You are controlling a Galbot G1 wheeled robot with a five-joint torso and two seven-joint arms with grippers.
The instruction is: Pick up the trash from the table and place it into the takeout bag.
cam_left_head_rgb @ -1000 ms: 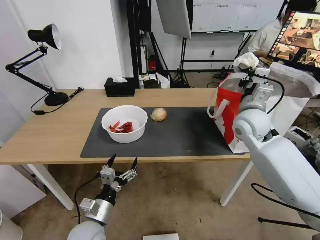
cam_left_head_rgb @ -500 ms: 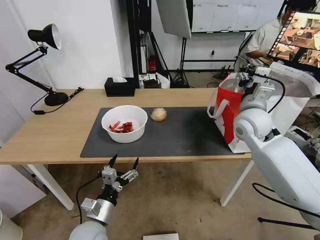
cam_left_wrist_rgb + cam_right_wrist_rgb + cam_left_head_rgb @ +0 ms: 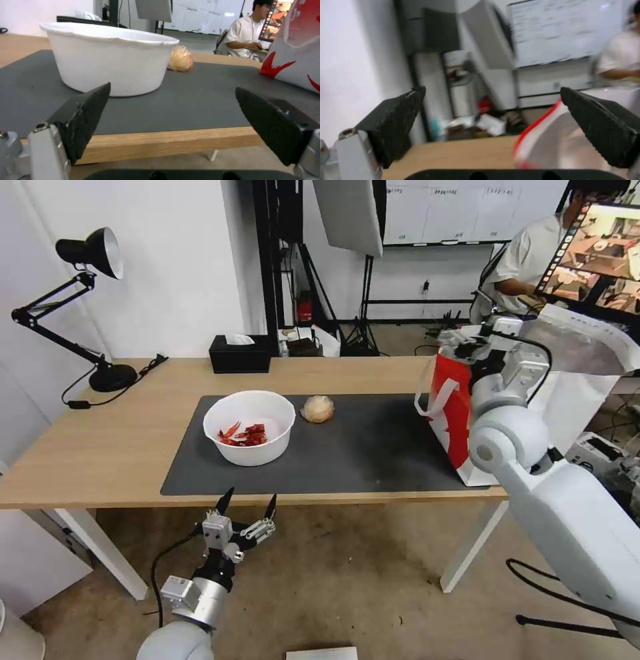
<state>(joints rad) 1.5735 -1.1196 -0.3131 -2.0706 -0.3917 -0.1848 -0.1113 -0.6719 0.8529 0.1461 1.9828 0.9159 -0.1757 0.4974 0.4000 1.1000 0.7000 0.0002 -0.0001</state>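
1. The left hand (image 3: 247,501) hangs nearest the robot, just in front of the worktop's front edge and a little above its height, with its two dark fingers (image 3: 85,117) spread wide and nothing between them. It points level toward the bowl.
2. On the worktop lies a dark grey mat (image 3: 347,453), and the trash left on it sits toward the mat's left half.
3. The white bowl (image 3: 249,427) stands upright on the mat in front of the left hand, holding red scraps (image 3: 243,435) in its bottom. In the left wrist view the bowl (image 3: 110,60) rises straight ahead above the worktop's wooden edge.
4. Just behind and to the right of the bowl rests the tan wrapped ball (image 3: 317,409), near the bowl but apart from it, close to the mat's far edge.
5. The takeout bag (image 3: 453,407) stands upright at the right end of the mat, well apart from the bowl and ball, its white strap handle (image 3: 433,393) hanging on the side toward them.
6. The right hand (image 3: 460,340) is raised over the bag's open top. In the right wrist view its fingers (image 3: 391,120) are spread wide and empty, with the bag's red rim and silver lining (image 3: 553,147) beneath.
7. At the worktop's far edge sit a black tissue box (image 3: 239,353) and, to the left, a black desk lamp (image 3: 87,307).
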